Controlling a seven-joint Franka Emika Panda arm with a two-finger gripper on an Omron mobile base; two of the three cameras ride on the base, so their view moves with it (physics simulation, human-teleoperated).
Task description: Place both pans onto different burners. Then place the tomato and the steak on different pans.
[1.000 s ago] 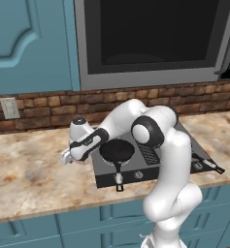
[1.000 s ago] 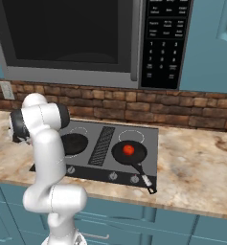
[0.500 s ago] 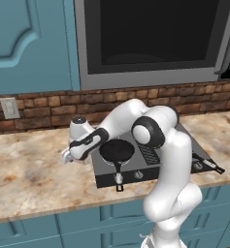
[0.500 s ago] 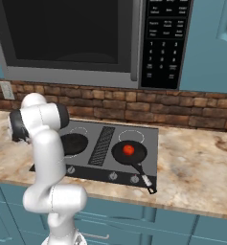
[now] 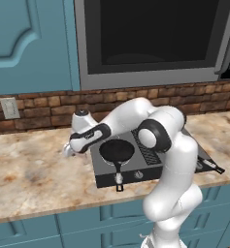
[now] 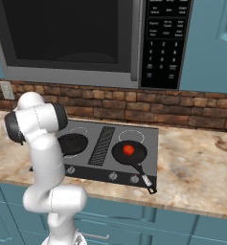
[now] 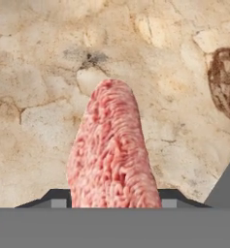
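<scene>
Left base view: the white arm reaches left over the speckled beige stone counter (image 5: 34, 174), its gripper (image 5: 69, 150) low beside the dark grey cooktop (image 5: 104, 175), where one small black frying pan (image 5: 117, 151) sits empty.

Right base view: the other black pan (image 6: 129, 152) holds the red tomato (image 6: 128, 150).

Hand view: the flat pinkish-red raw steak (image 7: 111, 150) is held off the counter between the finger tips of the half-open jaws. It looks soft, limp and slippery; pinch across its narrow middle.

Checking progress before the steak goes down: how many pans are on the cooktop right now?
2. One empty pan on the front left burner; the other pan on the front right burner, holding the tomato.
</scene>
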